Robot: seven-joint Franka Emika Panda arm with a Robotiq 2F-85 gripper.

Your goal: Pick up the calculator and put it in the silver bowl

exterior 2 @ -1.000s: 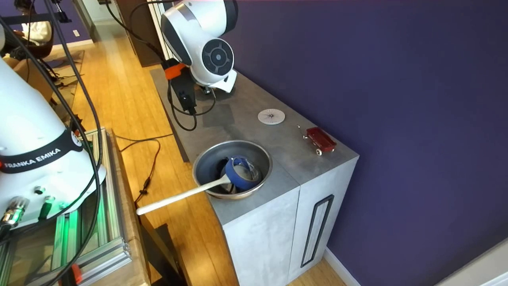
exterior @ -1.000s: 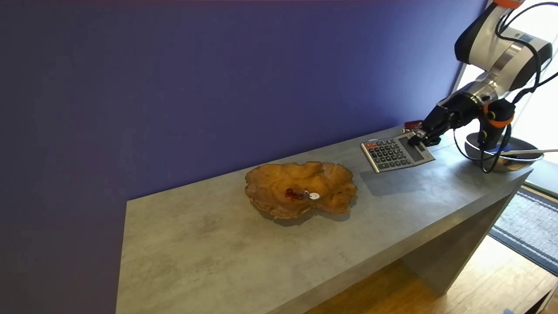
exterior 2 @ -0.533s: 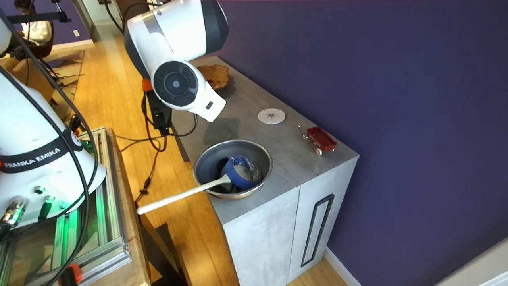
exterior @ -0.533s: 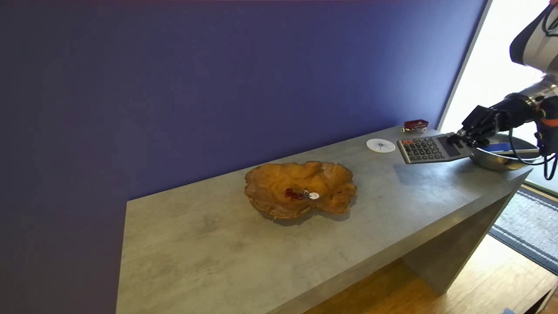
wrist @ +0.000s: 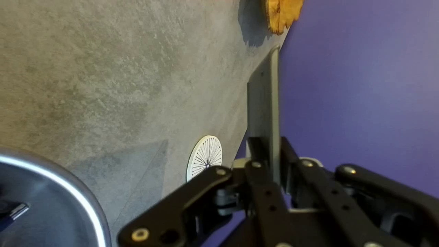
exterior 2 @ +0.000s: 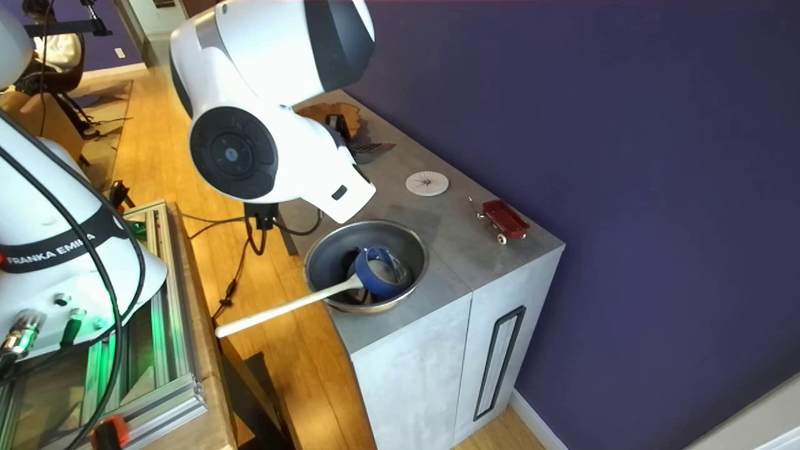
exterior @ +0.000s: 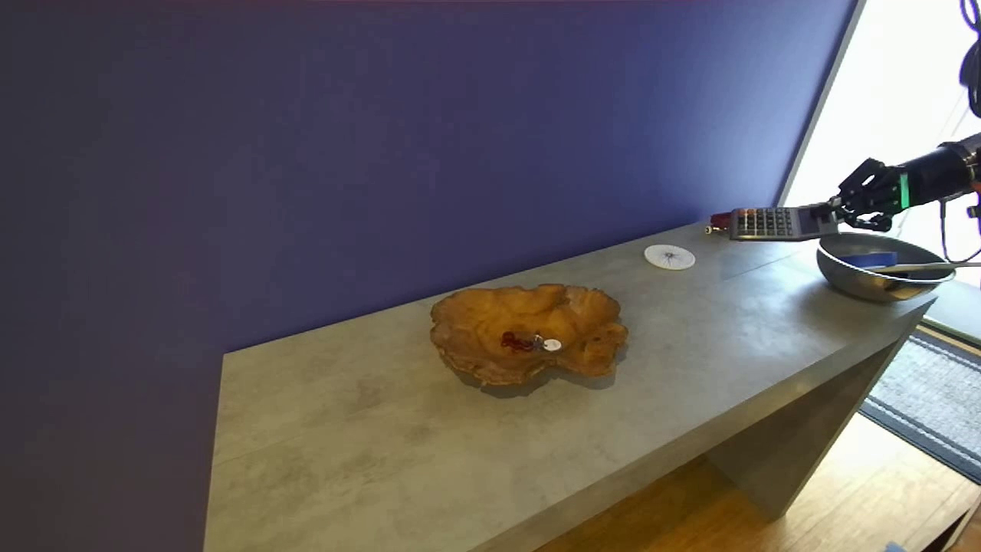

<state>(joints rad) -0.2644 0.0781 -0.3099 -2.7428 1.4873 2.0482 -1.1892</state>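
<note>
Holding the calculator up in the air, the black pincer has its two fingers pinched on the end with the little screen. The other end, with the rows of keys, sticks out in front. In the wrist view the calculator is seen from its thin side, squeezed between both fingers. It is above the tabletop, near the silver bowl but outside it. A dark shadow lies on the tabletop right beside that bowl.

In an exterior view the big white arm blocks a lot, and only a thin dark strip of what seems to be the calculator shows past it.

Inside the silver bowl sits a round blue thing. A long pale stick rests across the bowl's rim, with one end by the blue thing and the other end poking out past the side.

A flat white disc with thin dark lines lies on the tabletop, not far from the purple wall. A little red wagon with white wheels stands close to the same wall. The brown wooden bowl is well apart from the silver one. It has a bumpy edge, and in it are a small red thing and a tiny white round piece.
</note>
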